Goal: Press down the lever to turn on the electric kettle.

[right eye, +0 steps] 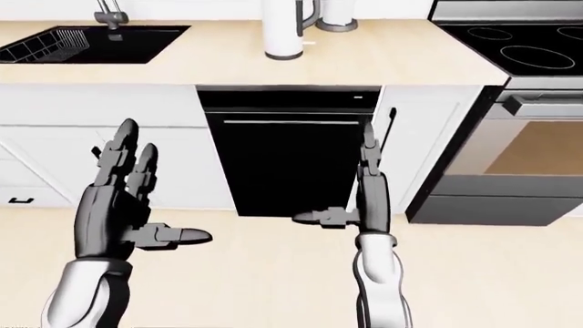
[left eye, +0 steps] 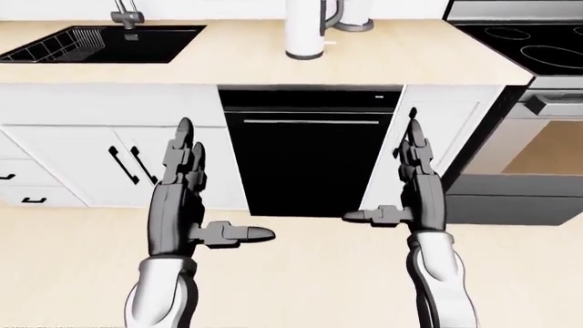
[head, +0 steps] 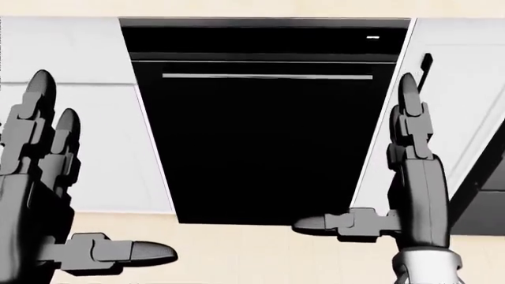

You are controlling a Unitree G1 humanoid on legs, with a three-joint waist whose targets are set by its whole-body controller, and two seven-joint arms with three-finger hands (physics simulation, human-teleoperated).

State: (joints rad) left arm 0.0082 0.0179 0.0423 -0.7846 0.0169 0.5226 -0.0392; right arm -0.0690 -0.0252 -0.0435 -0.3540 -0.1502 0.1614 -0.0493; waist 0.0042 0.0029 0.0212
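Countertop [left eye: 227,65] runs across the top of the left-eye view, pale wood, with the white electric kettle [left eye: 307,31] standing on it near the middle; its top is cut off by the frame, so the lever cannot be made out. A black sink [left eye: 100,42] sits at the upper left, a black cooktop [left eye: 524,42] at the upper right with an oven [left eye: 528,164] under it. Below the kettle a black dishwasher [left eye: 309,160] fills the gap between white cabinet doors [left eye: 109,157].

Head view looks lower: the dishwasher takes up the centre. The left hand [head: 39,195] rises at the left, fingers spread straight, thumb out sideways, holding nothing. The right hand [head: 410,183] stands edge-on, likewise splayed and empty.

Right-eye view shows both hands well below the counter, apart from the kettle, over the light floor [right eye: 255,273].
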